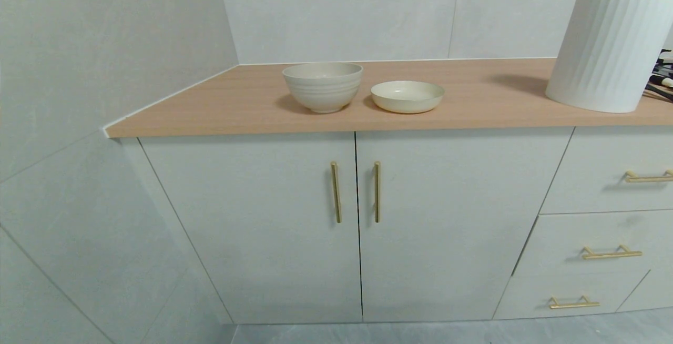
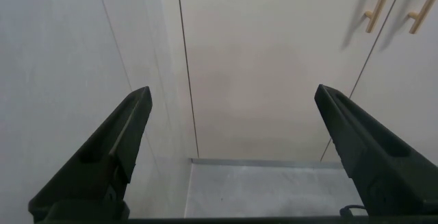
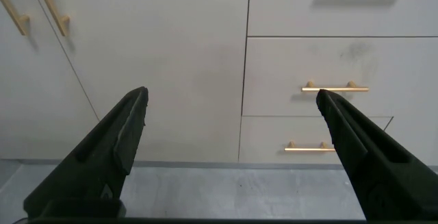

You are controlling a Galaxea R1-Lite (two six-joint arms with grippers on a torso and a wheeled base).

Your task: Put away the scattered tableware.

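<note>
On the wooden table [image 1: 221, 107], above the cabinet, a deep ribbed bowl [image 1: 322, 86] stands just beside a shallow dish [image 1: 407, 96], the bowl to the left and the two slightly apart. The dish's inside is bare. The bowl's rim hides most of its inside, so I cannot tell its contents. A tall ribbed white container [image 1: 610, 49] stands well apart at the table's right end. The two cabinet doors [image 1: 263, 218] below are closed, as are the drawers [image 1: 610, 175] to their right. The left end effector [image 2: 231, 95] is spread wide and holds nothing, low before the left door. The right end effector [image 3: 231, 94] is equally wide open and empty, facing the drawers.
</note>
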